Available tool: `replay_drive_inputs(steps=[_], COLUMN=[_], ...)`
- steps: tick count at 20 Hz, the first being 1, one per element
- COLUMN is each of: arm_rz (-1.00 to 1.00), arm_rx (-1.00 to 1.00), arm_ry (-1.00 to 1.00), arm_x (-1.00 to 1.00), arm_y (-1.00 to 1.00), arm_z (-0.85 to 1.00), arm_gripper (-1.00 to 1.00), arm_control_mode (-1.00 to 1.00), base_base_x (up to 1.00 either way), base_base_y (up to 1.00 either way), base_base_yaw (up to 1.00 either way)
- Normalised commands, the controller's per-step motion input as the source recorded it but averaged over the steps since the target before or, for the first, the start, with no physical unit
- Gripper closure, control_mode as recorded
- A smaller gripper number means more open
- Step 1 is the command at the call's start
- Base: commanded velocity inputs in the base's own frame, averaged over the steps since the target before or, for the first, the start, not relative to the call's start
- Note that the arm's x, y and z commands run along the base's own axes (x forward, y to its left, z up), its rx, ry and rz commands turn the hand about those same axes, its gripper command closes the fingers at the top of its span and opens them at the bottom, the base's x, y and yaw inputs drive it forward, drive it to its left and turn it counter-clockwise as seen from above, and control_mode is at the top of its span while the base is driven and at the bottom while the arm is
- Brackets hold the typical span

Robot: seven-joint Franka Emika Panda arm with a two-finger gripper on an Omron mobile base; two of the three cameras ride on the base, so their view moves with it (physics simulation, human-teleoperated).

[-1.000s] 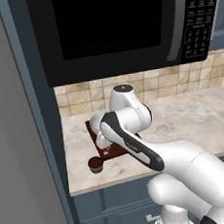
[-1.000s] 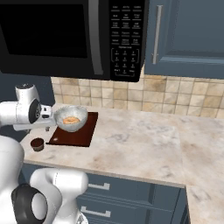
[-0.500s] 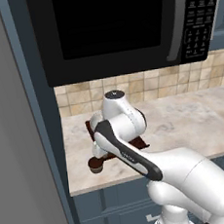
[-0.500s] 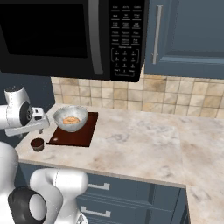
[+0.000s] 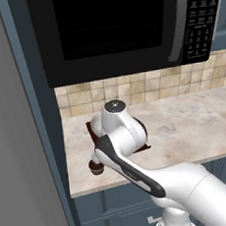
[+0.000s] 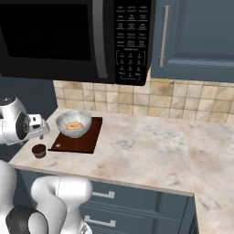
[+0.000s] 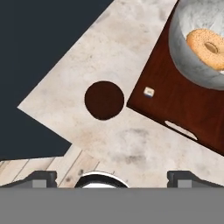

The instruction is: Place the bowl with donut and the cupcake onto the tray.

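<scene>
Hand view: open hand over the cupcake, bowl and donut already on the tray.
The hand hangs with its fingers spread wide and empty above the cupcake, which sits on the surface just beside the tray, near the surface's front-left corner. The bowl with the donut rests on the tray's far half. Best to centre the fingers over the cupcake, come straight down and close gently on its sides. Surface edges run close on two sides of it; the tray's near end by the handle slot looks free for setting it down.
</scene>
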Motion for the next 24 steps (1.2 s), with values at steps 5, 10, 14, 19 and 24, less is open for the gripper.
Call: replay_drive_inputs(steps=[5, 10, 14, 19, 24], arm_rz=[-0.02, -0.04, -0.07, -0.06, -0.06], arm_rx=[0.00, 0.01, 0.03, 0.01, 0.00], arm_ry=[-0.09, 0.00, 0.03, 0.14, 0.18], arm_x=[0.00, 0.02, 0.03, 0.00, 0.01], arm_y=[0.08, 0.06, 0.02, 0.08, 0.14], arm_z=[-0.06, -0.01, -0.02, -0.11, -0.14], arm_gripper=[-1.00, -1.00, -1.00, -1.00, -1.00], arm_control_mode=[-1.00, -1.00, -1.00, -1.00, -1.00], base_base_x=[0.00, 0.00, 0.00, 0.00, 0.00], base_base_y=[0.00, 0.00, 0.00, 0.00, 0.00], base_base_yaw=[0.00, 0.00, 0.00, 0.00, 0.00])
